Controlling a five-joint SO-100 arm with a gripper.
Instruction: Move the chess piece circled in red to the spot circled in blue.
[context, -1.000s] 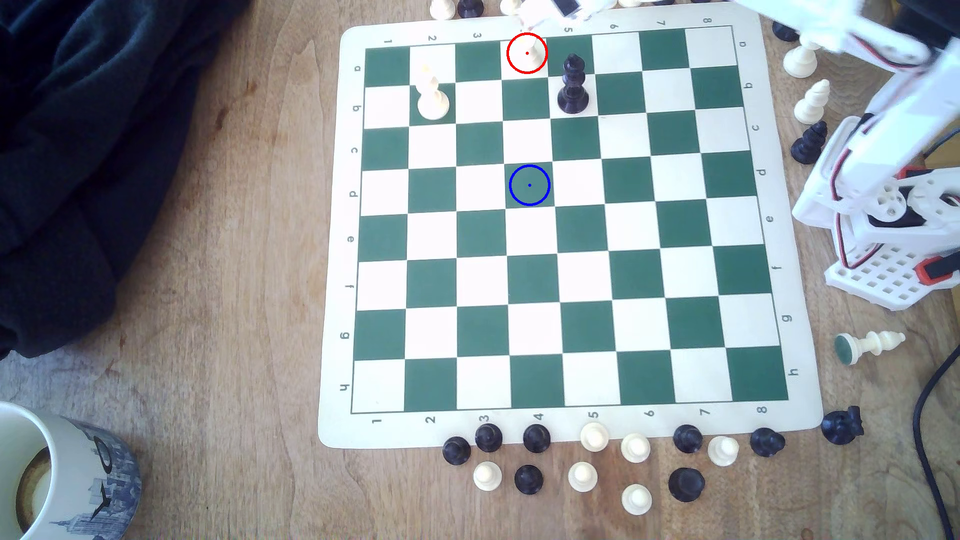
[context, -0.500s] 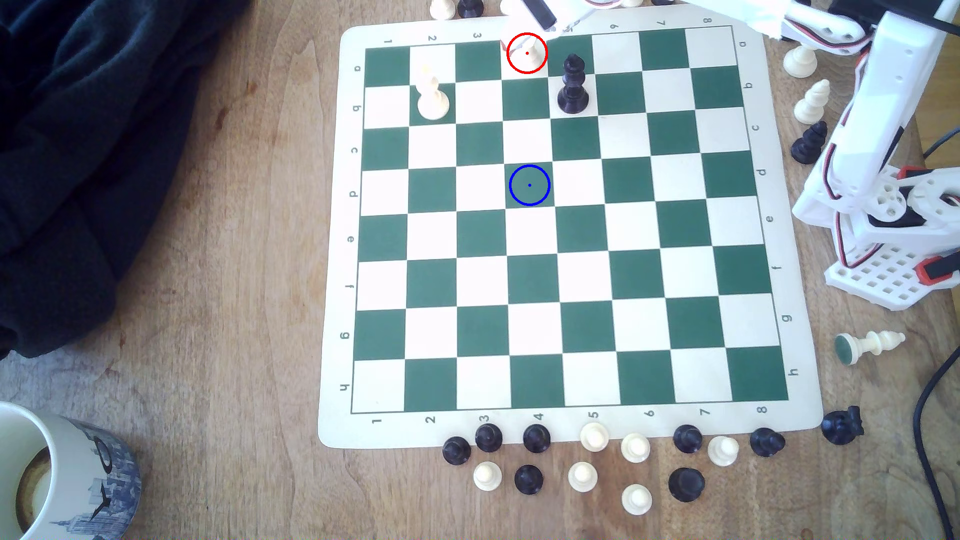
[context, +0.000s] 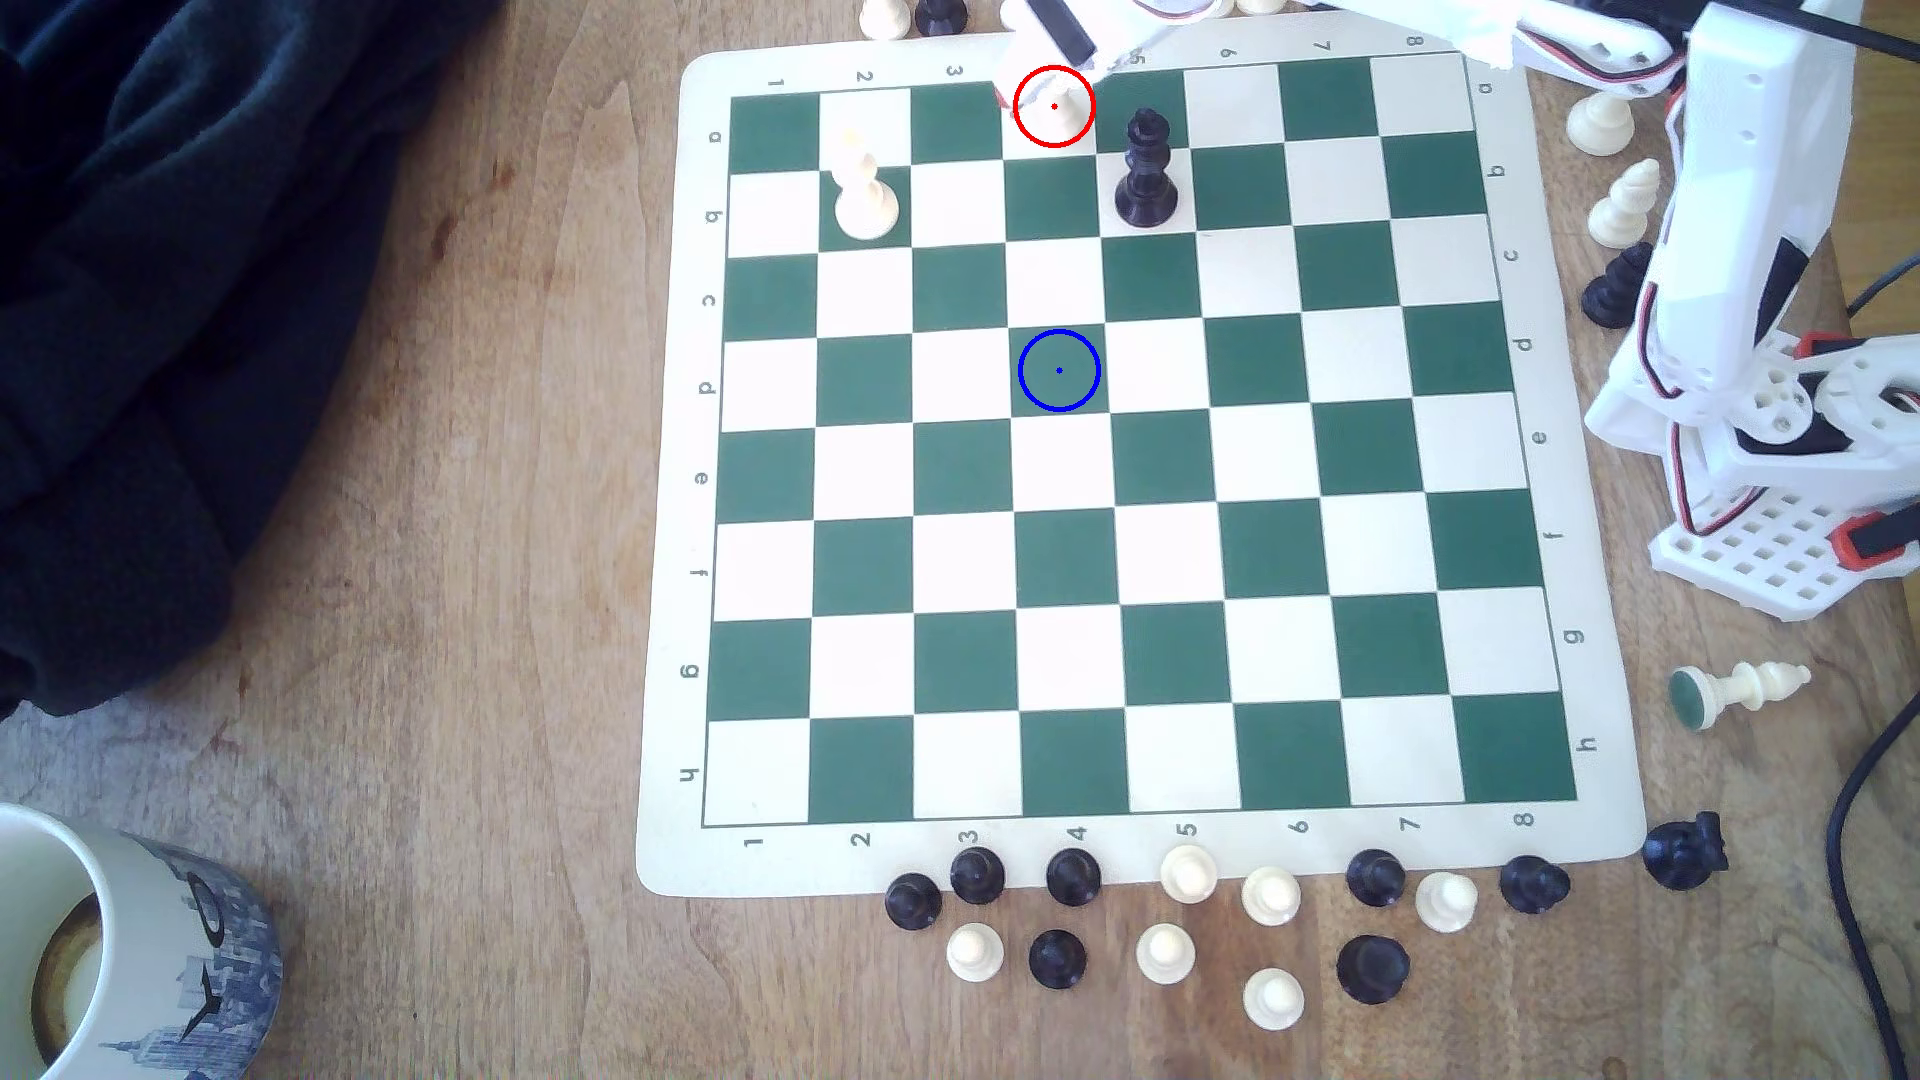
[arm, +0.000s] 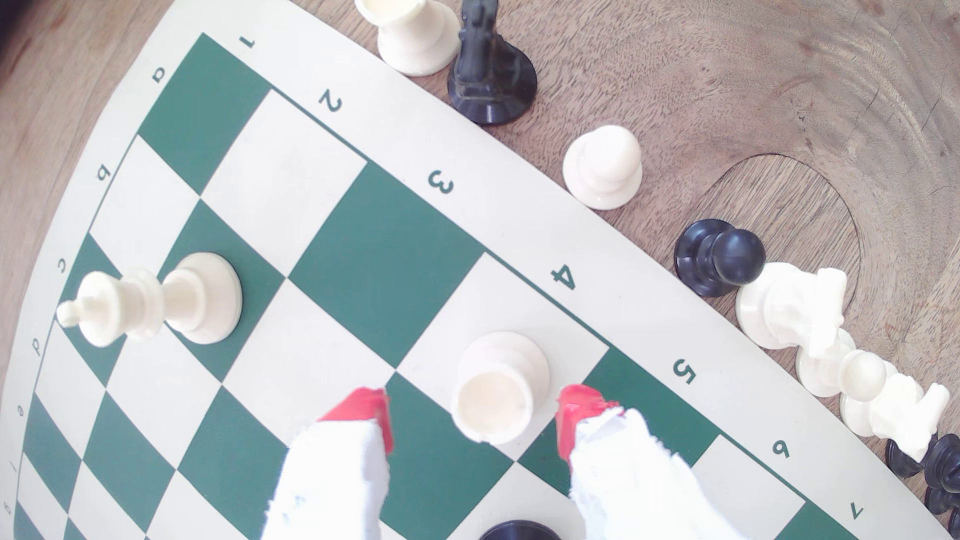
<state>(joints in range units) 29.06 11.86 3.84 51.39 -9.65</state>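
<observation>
Between the jaws (arm: 472, 410), which stand spread wide and grip nothing, sits the white rook (arm: 498, 389) on its pale square in the board's edge row, column 4. One red fingertip (arm: 363, 407) stands off to one side of the rook with a clear gap; the other red tip (arm: 576, 410) is just beside its head, and contact cannot be told. In the exterior view the rook (context: 1054, 104) sits inside the red ring, with the jaws (context: 1044, 47) reaching in from the board's top edge. The blue-ringed green square (context: 1059, 370) lies three rows away from the jaws down the same column, bare and well apart. Near the jaws, one column toward the exterior view's right, stands the black king (context: 1146, 171). The tall white piece (arm: 156, 306) stands two columns off on the other side. Beyond the rook, off the board (context: 1132, 841) on the wooden surface (arm: 727, 78), stand a white pawn (arm: 602, 166), a black pawn (arm: 719, 257) and a black knight (arm: 491, 67).
</observation>
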